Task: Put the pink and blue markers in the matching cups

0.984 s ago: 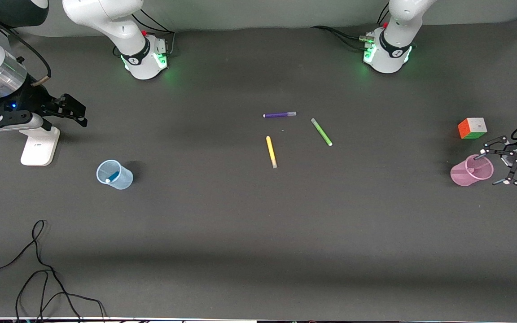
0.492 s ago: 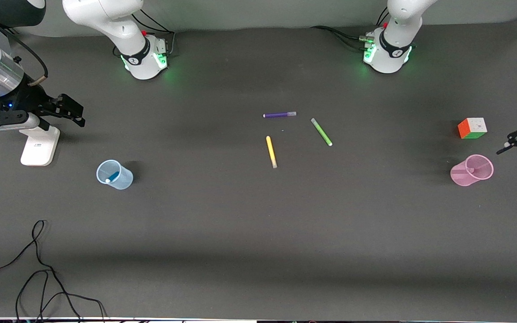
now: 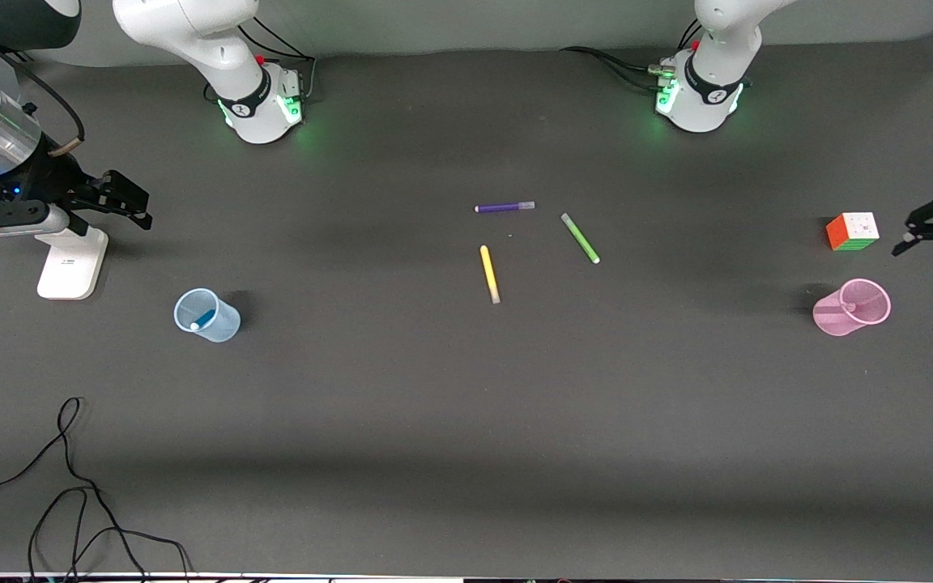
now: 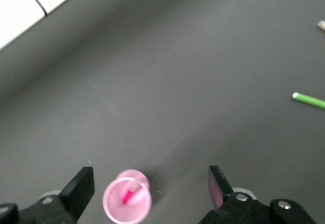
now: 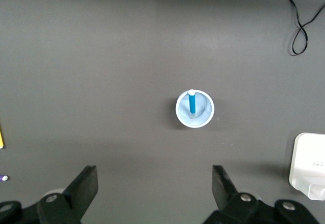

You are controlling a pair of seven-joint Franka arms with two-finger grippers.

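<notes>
The pale blue cup (image 3: 206, 315) stands toward the right arm's end of the table with the blue marker (image 3: 204, 318) upright in it. Both show in the right wrist view, the cup (image 5: 195, 109) and the marker (image 5: 192, 103). The pink cup (image 3: 851, 307) stands toward the left arm's end with the pink marker (image 3: 849, 306) in it. The left wrist view shows this cup (image 4: 127, 203) and marker (image 4: 127, 196) too. My left gripper (image 3: 928, 271) (image 4: 152, 188) is open and empty, up in the air beside the pink cup. My right gripper (image 3: 138, 206) (image 5: 155, 186) is open and empty, high above the table by the blue cup.
A purple pen (image 3: 504, 207), a green pen (image 3: 580, 237) and a yellow pen (image 3: 489, 274) lie mid-table. A colour cube (image 3: 852, 231) sits farther from the camera than the pink cup. A white stand (image 3: 70, 263) is near the right gripper. A black cable (image 3: 70, 486) lies at the near edge.
My left gripper has drawn away from the pink cup, rising and moving toward the table's end. The pink marker stays in the cup. The right gripper has barely moved.
</notes>
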